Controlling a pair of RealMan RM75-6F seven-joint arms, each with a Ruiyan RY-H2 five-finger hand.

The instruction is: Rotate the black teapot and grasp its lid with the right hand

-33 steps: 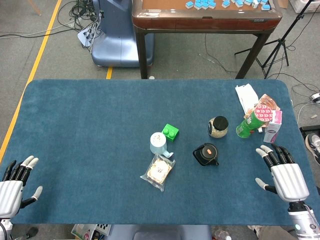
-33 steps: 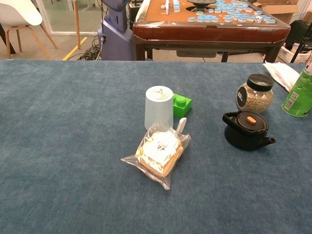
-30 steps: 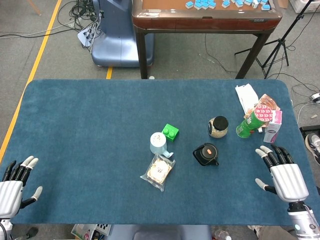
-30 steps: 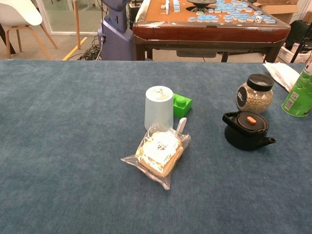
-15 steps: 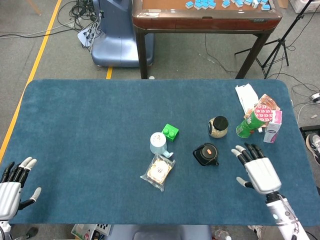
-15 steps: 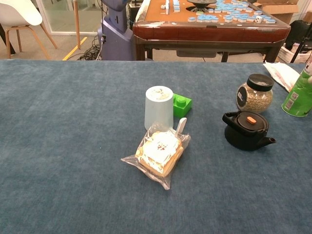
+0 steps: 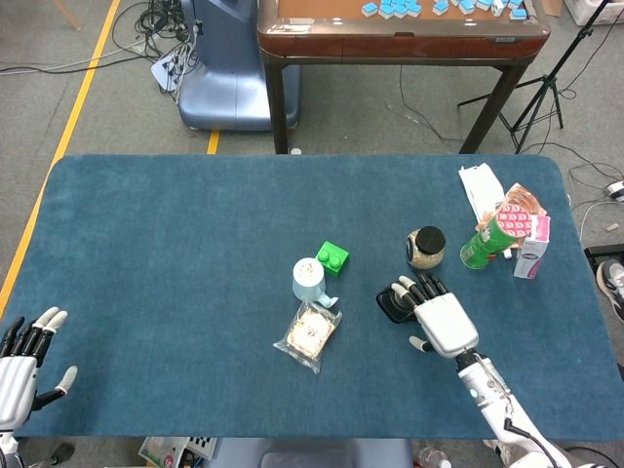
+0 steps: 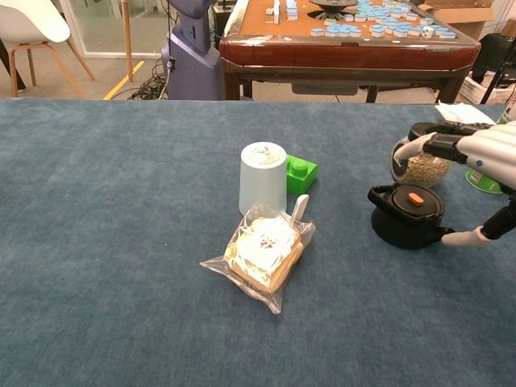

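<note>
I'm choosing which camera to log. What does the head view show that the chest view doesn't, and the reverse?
Only the head view shows the left hand, open at the table's near left corner, and the snack packets by the green can. Only the chest view shows the gap between the right hand and the teapot's lid, and a white chair. Both show the black teapot, jar, cup, green block and bagged bread.

The head view looks steeply down from above the near edge, taking in the whole blue counter point(image 7: 175, 253) and the floor beyond. The chest view sits low and closer, looking down at a slant across the counter. Both share the black teapot point(image 8: 405, 216), upturned cup point(image 7: 308, 279) and green brick point(image 8: 299, 173).
</note>
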